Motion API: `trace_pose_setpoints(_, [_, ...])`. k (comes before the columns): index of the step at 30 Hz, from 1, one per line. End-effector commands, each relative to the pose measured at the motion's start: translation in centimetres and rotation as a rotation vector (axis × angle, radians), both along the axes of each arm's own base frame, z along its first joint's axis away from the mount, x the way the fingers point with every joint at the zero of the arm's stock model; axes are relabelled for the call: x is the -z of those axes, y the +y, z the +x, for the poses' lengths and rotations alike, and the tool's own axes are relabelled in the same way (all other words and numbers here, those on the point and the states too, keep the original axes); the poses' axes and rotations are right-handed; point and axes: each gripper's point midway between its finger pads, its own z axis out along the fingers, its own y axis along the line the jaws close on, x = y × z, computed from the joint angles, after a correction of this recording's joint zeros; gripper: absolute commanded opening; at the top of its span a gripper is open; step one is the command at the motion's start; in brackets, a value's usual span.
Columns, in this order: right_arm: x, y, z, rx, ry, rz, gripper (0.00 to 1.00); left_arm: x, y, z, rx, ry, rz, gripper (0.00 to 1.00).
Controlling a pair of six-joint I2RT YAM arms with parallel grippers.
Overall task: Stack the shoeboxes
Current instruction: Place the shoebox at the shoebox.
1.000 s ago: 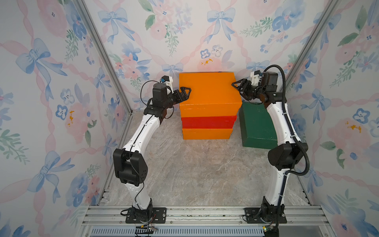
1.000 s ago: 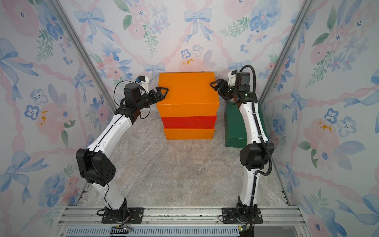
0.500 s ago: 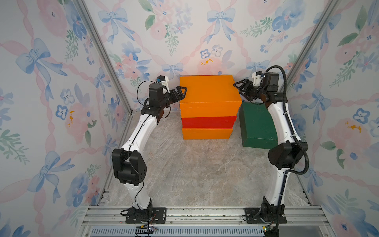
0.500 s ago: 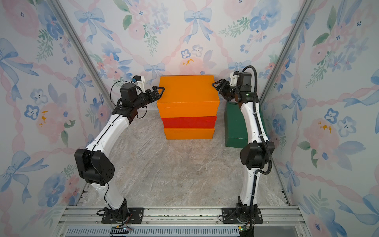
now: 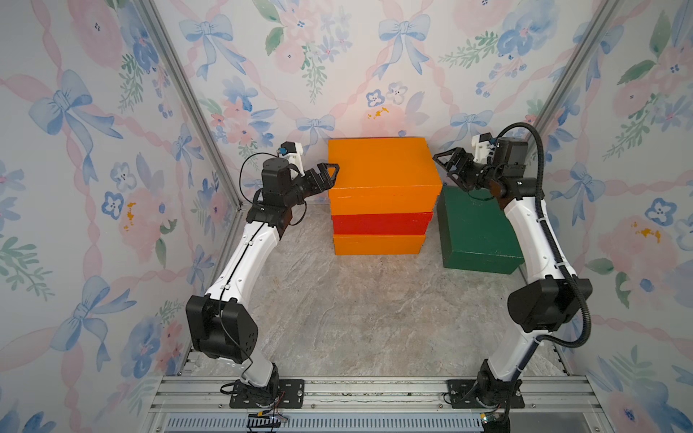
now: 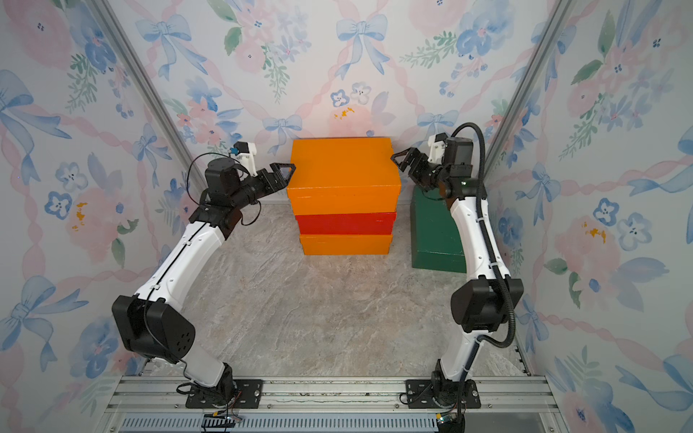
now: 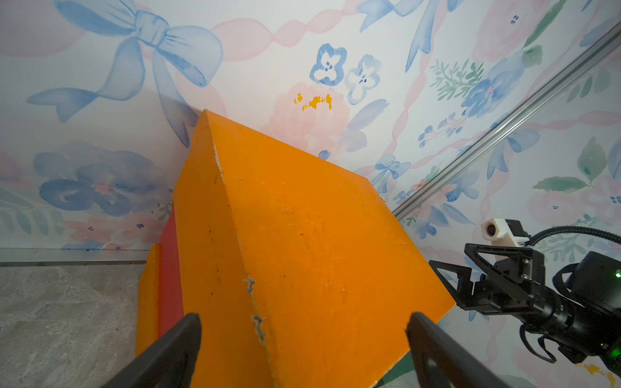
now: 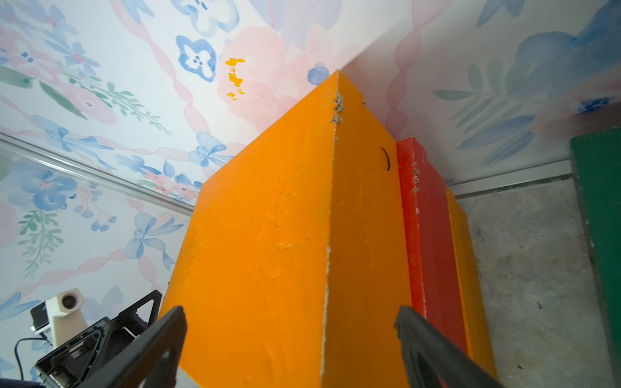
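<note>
Three shoeboxes stand stacked against the back wall: an orange one (image 5: 378,244) at the bottom, a red one (image 5: 380,223) on it, and a second orange one (image 5: 378,165) (image 6: 343,168) on top. The dark green shoebox (image 5: 476,228) (image 6: 435,232) lies on the floor just right of the stack. My left gripper (image 5: 330,172) (image 7: 304,320) is open at the top box's left side. On the opposite side, a small gap away, my right gripper (image 5: 444,167) (image 8: 290,312) is open above the green box. Each wrist view shows the top box's upper edge framed between spread fingers, nothing gripped.
Flowered walls close in the back and both sides, with metal corner posts (image 5: 195,112). The marble-patterned floor (image 5: 356,318) stretches from the stack to the arm bases on the front rail (image 5: 375,393). The right forearm (image 5: 532,232) overlaps the green box's right side.
The right gripper's jaws have spread wider and it has drawn back a little from the top orange box. The left arm has also pulled slightly back and left. The top box has settled onto the stack; the other boxes have not moved.
</note>
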Motion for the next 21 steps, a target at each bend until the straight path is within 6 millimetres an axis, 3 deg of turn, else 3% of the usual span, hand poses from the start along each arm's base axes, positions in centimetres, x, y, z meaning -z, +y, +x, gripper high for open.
trace_pose_setpoints(1, [-0.7,0.7,-1.0,-0.037,-0.046,0.004,0.97,-0.2,-1.2,-1.7,0.035,-0.029,0.025,0.98])
trace_pose_setpoints(9, [0.6,1.2,-2.1,-0.041,-0.033,0.017,0.97,0.4,-2.8,-3.2,0.059,-0.02,0.024,0.98])
trace_pose_setpoints(21, [1.5,3.3,-3.0,-0.089,-0.023,0.004,0.97,1.1,-3.5,-2.2,0.067,0.0,0.003,0.98])
